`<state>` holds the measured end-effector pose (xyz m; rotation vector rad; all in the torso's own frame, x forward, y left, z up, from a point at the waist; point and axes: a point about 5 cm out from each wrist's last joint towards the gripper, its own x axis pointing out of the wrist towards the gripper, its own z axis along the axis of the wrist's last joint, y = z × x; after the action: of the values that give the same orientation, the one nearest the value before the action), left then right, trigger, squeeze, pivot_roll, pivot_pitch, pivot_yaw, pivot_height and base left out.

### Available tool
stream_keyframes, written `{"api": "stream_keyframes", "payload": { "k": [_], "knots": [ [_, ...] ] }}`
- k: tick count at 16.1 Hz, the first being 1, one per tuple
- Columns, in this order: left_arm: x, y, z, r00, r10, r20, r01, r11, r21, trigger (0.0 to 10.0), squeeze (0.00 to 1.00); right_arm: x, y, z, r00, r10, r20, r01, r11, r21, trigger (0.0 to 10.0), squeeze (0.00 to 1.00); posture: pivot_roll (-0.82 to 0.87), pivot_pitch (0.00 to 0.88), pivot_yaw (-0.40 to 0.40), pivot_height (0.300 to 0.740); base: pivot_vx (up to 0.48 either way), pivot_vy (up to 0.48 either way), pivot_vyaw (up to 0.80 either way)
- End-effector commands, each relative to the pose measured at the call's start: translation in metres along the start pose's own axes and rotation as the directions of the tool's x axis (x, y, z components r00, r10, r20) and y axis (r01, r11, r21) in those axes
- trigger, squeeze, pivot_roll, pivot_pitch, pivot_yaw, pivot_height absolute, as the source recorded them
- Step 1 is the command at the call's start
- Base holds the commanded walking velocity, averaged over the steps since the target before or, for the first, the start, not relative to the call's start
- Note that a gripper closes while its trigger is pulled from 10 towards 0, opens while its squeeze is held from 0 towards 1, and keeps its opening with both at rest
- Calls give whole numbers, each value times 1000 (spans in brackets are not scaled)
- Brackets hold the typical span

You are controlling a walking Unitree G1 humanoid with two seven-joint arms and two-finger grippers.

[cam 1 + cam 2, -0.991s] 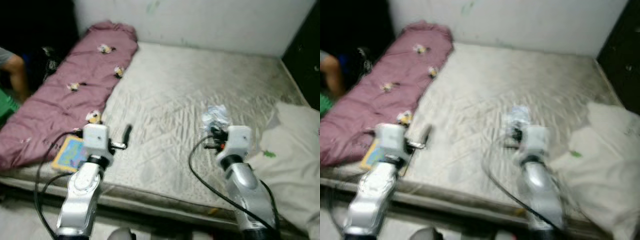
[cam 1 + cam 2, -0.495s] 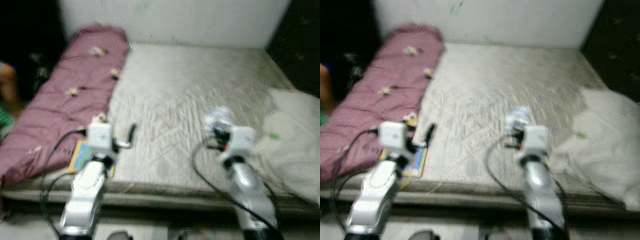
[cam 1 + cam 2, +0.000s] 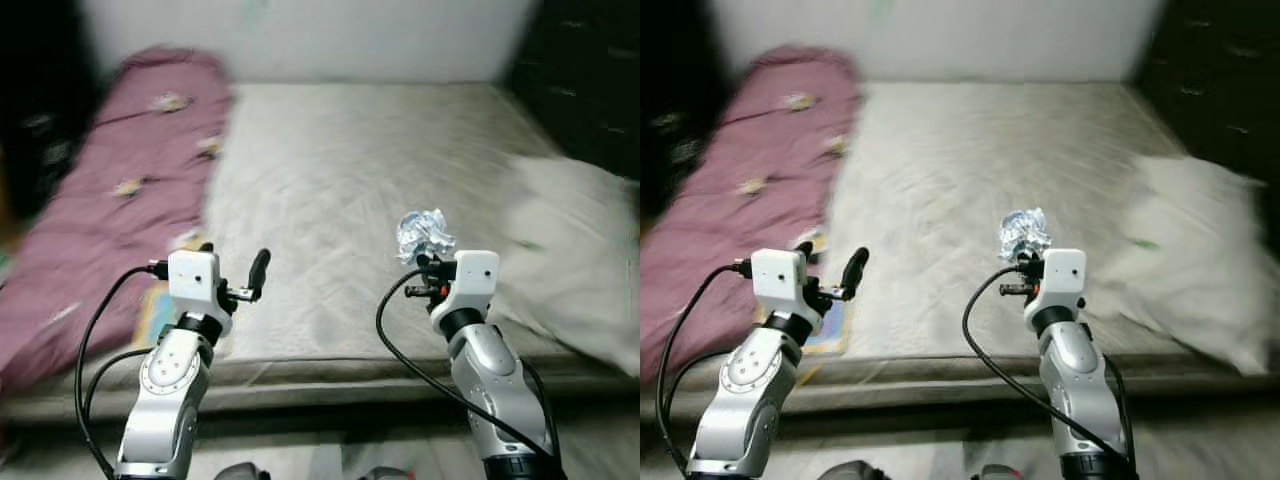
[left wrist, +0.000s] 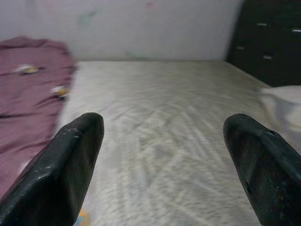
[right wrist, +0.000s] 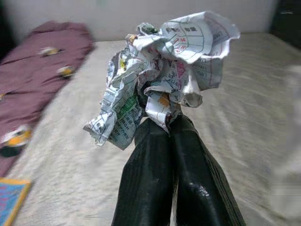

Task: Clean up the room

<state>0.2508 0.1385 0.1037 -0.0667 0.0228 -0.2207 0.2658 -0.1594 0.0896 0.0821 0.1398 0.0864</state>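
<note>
a: biggest first. a bare, pale mattress (image 3: 350, 180), creased and a little stained, reaching back to a light wall (image 3: 330, 35).

b: next down?

a: a long mauve quilt (image 3: 110, 190) with small printed motifs, laid along the mattress on the robot's left side. a white pillow (image 3: 575, 250) on the right side, partly over the edge. dark furniture (image 3: 590, 80) past that corner, too blurred to name.

b: and the arms?

a: both raised over the near edge of the mattress. left gripper (image 4: 164, 155) held above the sheet, fingers (image 4: 66, 165) spread wide apart with nothing between them. right gripper (image 5: 171, 127) with its fingers pressed together, pinching the lower end of a crumpled paper (image 5: 164, 66).

b: more on that paper?

a: a scrunched sheet with printed text and bits of green, pink and orange, standing up from the fingertips, off the mattress, roughly above its near middle in the head views (image 3: 422, 235).

b: anything smaller?

a: a flat book (image 3: 825, 320) with a blue and yellow cover, lying at the near edge of the mattress just beside the quilt, partly hidden behind the left arm. black cables looping from both wrists.
</note>
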Motion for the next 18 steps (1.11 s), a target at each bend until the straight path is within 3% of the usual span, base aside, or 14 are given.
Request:
{"api": "stream_keyframes", "payload": {
  "k": [1, 5, 9, 18],
  "knots": [
    [2, -5, 6, 999, -27, 18, 27, 1000, 4, 10000, 0, 0, -3, 2, 1000, -9, 5, 9, 1000, 3, 10000, 0, 1, 0, -11, 740, 319, 0, 0],
    [2, -4, 6, 1000, -27, 15, 27, 1000, 12, 10000, 0, 0, -4, 1, 1000, -12, 2, 12, 1000, 3, 10000, 0, 5, 0, -13, 740, 296, 0, 0],
    [3, 0, 5, 1000, 11, 6, -11, 1000, 9, 10000, 0, 1, -3, 1, 1000, -9, 0, 9, 1000, 1, 10000, 0, 14, 0, -8, 740, 0, 0, 0],
    [6, -3, 7, 1000, -2, 10, 2, 1000, -12, 10000, 0, 5, -2, 2, 1000, -2, 3, 2, 1000, -7, 10000, 0, 8, 0, -7, 740, 0, 457, -103]
  ]
}}
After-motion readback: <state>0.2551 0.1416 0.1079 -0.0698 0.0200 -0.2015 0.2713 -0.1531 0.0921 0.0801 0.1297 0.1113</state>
